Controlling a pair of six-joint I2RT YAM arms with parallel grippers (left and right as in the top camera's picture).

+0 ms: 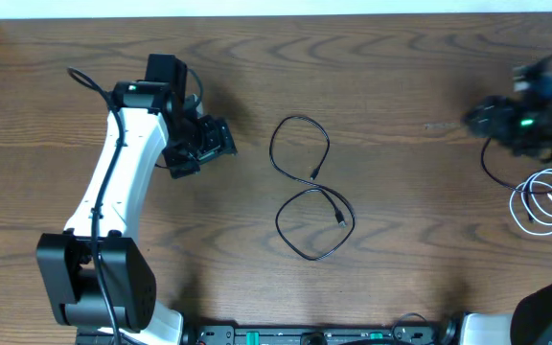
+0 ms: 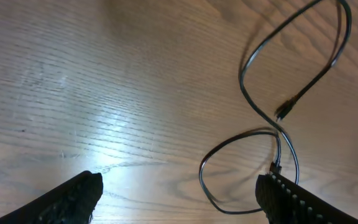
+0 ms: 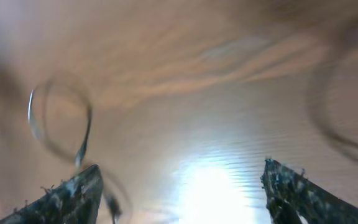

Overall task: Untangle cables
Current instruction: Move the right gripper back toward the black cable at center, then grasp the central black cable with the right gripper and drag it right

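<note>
Your left gripper [image 2: 179, 183]: fingers spread wide, nothing held.
Black cable [image 2: 242, 78]: just ahead of the right finger, lying on the table [image 1: 401, 77] in a figure-eight, clear of both fingers in the overhead view.
Your right gripper [image 3: 182, 180]: fingers likewise wide apart, empty.
White cable [image 1: 514, 204]: coiled near that gripper, not gripped.

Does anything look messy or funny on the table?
The black cable in the middle of the table crosses over itself in a loose figure-eight, so it looks twisted. The white cable sits coiled near the right edge, apart from it. Nothing looks broken or spilled.
</note>
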